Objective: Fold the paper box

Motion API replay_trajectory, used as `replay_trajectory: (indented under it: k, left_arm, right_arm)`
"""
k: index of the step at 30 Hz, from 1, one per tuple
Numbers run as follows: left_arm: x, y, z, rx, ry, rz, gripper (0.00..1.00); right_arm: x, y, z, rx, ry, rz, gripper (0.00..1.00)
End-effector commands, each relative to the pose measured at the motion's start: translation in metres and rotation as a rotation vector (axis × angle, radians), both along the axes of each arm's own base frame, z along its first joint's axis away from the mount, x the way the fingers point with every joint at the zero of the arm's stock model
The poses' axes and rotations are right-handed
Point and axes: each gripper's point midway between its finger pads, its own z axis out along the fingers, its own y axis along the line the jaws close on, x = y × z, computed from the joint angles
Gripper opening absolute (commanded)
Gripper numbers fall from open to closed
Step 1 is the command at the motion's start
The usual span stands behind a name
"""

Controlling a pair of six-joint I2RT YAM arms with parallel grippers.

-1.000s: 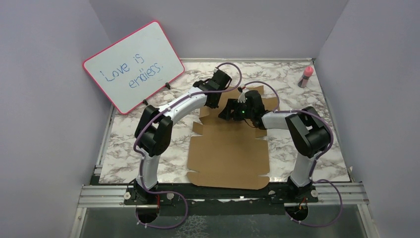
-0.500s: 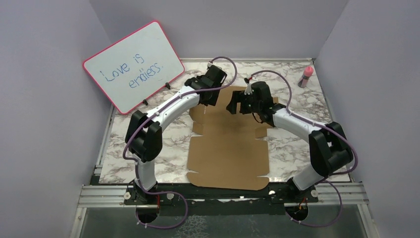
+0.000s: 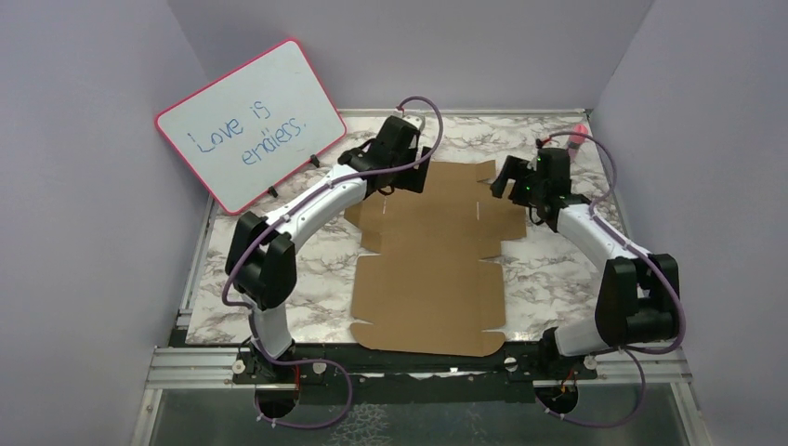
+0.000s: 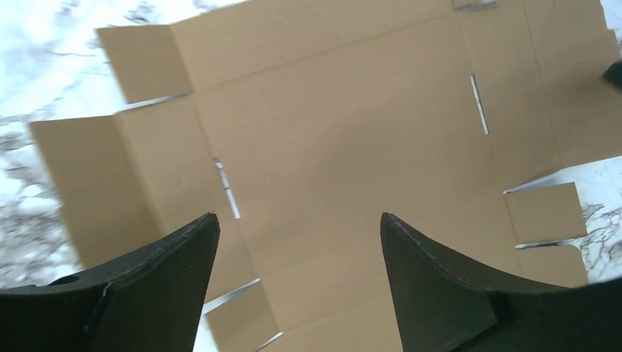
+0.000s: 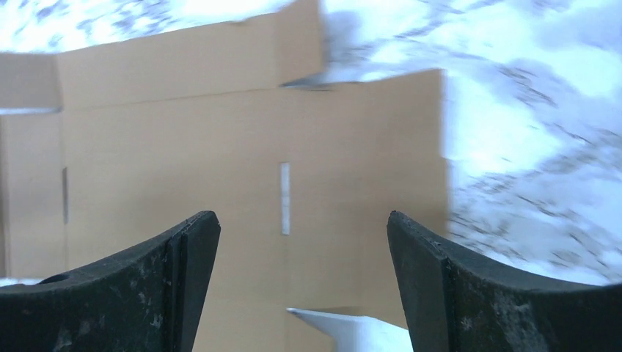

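The paper box (image 3: 427,279) lies open and flat on the marble table (image 3: 232,288), a single die-cut sheet with no panel raised yet. Its long axis runs straight away from the arm bases. The near flap sits at the table's near edge, midway between the two bases, and no gripper is close to it. The broad middle panel beyond it is also untouched.

Farther out the sheet widens into its side flaps, and both arms reach to this far end. The left gripper (image 3: 407,178) hovers over the far-left part of the sheet with its jaws spread wide and nothing between them. Its wrist view looks down on bare cardboard with a left slit (image 4: 226,187). The right gripper (image 3: 505,178) hangs over the far-right corner, equally wide and empty. Its wrist view shows a right slit (image 5: 285,198) between the fingers and the flap's outer edge giving way to marble. Neither gripper appears to touch the sheet.

The far end therefore lies between the grippers, each nearer the flap on its own side, which probably suits lifting both sides at once. Beyond stand the pink-framed whiteboard (image 3: 251,121) on the left and a small pink bottle (image 3: 576,141) on the right, well apart from the sheet.
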Motion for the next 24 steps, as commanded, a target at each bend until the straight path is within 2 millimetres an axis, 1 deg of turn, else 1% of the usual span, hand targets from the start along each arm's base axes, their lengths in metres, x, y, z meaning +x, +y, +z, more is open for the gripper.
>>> replay_trajectory:
  k: [1,3,5,8,11,15,20,24]
  left_arm:
    - [0.002,-0.031,-0.043,-0.101,0.062,-0.084,0.82]
    - [0.002,-0.037,-0.062,-0.116,0.102,-0.101,0.82]
    - [0.002,-0.042,-0.079,-0.129,0.143,-0.115,0.82]
    - [0.004,-0.042,-0.099,-0.148,0.193,-0.116,0.82]
    - [0.002,-0.039,-0.114,-0.156,0.231,-0.118,0.82]
    - [-0.001,-0.037,-0.125,-0.144,0.253,-0.123,0.82]
    - [-0.003,-0.037,-0.137,-0.143,0.284,-0.121,0.82]
    - [-0.005,-0.036,-0.147,-0.142,0.310,-0.115,0.82]
  right_arm:
    - [-0.011,-0.038,-0.013,0.083,0.057,-0.104,0.90]
    - [-0.010,-0.049,-0.020,0.104,0.072,-0.136,0.90]
    - [-0.010,-0.056,-0.031,0.121,0.096,-0.154,0.90]
    - [-0.011,-0.066,-0.049,0.173,0.132,-0.177,0.90]
    - [-0.012,-0.070,-0.064,0.200,0.161,-0.183,0.87]
    - [-0.017,-0.067,-0.085,0.207,0.210,-0.173,0.78]
    - [-0.017,-0.061,-0.094,0.222,0.214,-0.133,0.54]
    - [-0.017,-0.059,-0.091,0.220,0.205,-0.102,0.30]
